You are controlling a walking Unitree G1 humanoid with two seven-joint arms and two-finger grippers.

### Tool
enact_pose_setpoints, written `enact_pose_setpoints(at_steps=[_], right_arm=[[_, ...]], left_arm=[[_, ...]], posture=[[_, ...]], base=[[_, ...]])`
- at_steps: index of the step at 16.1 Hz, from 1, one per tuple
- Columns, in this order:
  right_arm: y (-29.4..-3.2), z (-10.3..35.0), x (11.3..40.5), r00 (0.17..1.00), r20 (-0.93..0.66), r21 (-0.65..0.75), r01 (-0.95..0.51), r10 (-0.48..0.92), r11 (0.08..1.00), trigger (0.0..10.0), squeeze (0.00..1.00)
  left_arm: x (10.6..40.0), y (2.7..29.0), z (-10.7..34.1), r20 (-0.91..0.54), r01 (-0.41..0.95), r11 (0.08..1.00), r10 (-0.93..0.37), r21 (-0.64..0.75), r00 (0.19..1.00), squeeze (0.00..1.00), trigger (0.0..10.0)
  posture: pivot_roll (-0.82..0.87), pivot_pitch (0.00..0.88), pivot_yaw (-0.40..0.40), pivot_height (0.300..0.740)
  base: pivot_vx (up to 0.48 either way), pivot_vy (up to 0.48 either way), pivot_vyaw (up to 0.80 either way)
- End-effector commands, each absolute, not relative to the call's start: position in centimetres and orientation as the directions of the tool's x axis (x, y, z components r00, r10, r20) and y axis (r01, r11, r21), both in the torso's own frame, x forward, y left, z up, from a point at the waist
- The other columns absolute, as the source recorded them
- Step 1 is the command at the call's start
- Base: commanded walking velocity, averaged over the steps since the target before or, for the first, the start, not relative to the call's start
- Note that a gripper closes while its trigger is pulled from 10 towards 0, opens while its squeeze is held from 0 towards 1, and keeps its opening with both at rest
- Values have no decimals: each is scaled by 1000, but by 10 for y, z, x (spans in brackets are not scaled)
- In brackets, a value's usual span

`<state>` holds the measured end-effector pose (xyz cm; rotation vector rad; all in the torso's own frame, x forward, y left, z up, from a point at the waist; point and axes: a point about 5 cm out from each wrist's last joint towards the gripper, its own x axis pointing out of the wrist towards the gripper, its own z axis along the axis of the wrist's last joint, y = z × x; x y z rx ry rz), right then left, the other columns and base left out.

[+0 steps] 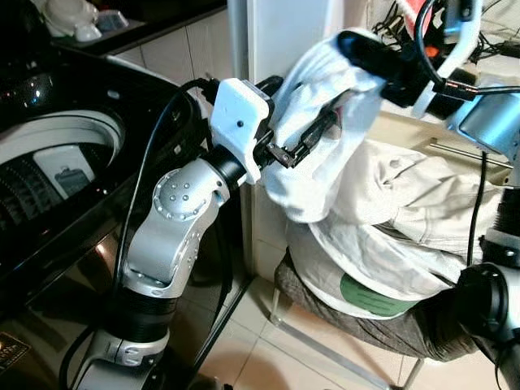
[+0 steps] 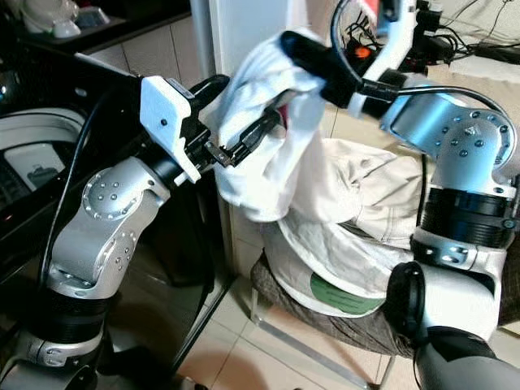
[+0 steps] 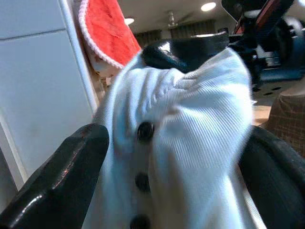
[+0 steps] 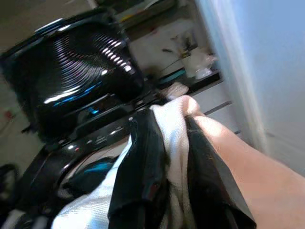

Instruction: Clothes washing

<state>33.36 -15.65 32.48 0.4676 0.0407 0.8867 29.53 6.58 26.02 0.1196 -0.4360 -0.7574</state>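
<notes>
A white ribbed garment (image 1: 313,175) with dark buttons (image 3: 145,131) hangs in the air in front of the white pillar. My right gripper (image 1: 366,50) holds it from above, shut on a fold at its top, and the right wrist view shows the cloth (image 4: 175,129) pinched between both black fingers. My left gripper (image 1: 315,122) reaches in from the left at the garment's middle. Its fingers (image 3: 71,167) stand apart on either side of the buttoned front, open. The black top-loading washing machine (image 1: 49,154) stands at my left with its drum uncovered and its lid (image 4: 71,62) raised.
A pile of clothes rests on a low stool (image 1: 357,321) at lower right: a beige garment (image 1: 414,203) in a white cloth basket with a green print (image 1: 370,294). Cables and a shelf (image 1: 487,49) lie behind my right arm. Tiled floor (image 1: 268,357) shows below.
</notes>
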Motion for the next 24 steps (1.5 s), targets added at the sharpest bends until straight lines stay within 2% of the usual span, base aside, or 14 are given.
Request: enact_pose_setpoints(at_steps=[1, 3, 4, 5, 6, 7, 8, 13, 19, 21, 24], right_arm=[[-146, 329, 325, 597, 167, 405, -767, 785, 497, 0, 0], [-134, 328, 320, 561, 170, 418, -785, 810, 456, 0, 0], [-130, 328, 318, 551, 171, 423, -790, 817, 444, 0, 0], [-128, 328, 316, 542, 172, 423, -795, 823, 435, 0, 0], [-125, 328, 314, 534, 173, 424, -798, 827, 427, 0, 0], [-124, 328, 314, 532, 174, 426, -799, 829, 423, 0, 0], [-122, 328, 312, 530, 174, 431, -799, 830, 420, 0, 0], [-116, 325, 308, 528, 175, 450, -794, 831, 410, 0, 0], [-112, 323, 306, 533, 178, 457, -790, 827, 410, 0, 0], [-111, 322, 306, 542, 176, 463, -782, 822, 417, 0, 0], [-112, 321, 307, 549, 176, 470, -776, 817, 420, 0, 0]], left_arm=[[300, 66, 260, 328, 596, 745, -667, 301, 669, 1000, 10000], [304, 68, 253, 296, 557, 758, -648, 339, 702, 1000, 10000], [304, 68, 250, 284, 563, 758, -648, 329, 707, 624, 10000], [304, 68, 249, 280, 560, 758, -647, 333, 709, 0, 10000], [305, 69, 247, 271, 559, 767, -637, 314, 722, 0, 4902], [305, 69, 246, 264, 567, 768, -637, 299, 724, 0, 5412], [306, 70, 243, 250, 582, 772, -635, 257, 731, 0, 0], [307, 77, 240, 234, 549, 809, -587, 209, 775, 0, 0], [304, 79, 239, 226, 554, 803, -595, 220, 771, 0, 0], [301, 76, 239, 224, 597, 773, -633, 212, 741, 0, 0], [301, 77, 239, 225, 585, 784, -620, 207, 752, 0, 0]], posture=[[-60, 0, -3, 740], [-60, 0, -3, 740], [-60, 0, -3, 740], [-59, 0, -5, 740], [-59, 0, -4, 740], [-58, 0, -4, 740], [-57, 0, -3, 740], [-53, 0, 0, 740], [-51, 0, 6, 740], [-49, 0, 9, 740], [-47, 0, 10, 740]], base=[[0, 0, 0], [0, 0, 0], [0, 0, 0], [0, 0, 0], [0, 0, 0], [0, 0, 0], [0, 0, 0], [0, 0, 0], [0, 0, 0], [0, 0, 0], [0, 0, 0]])
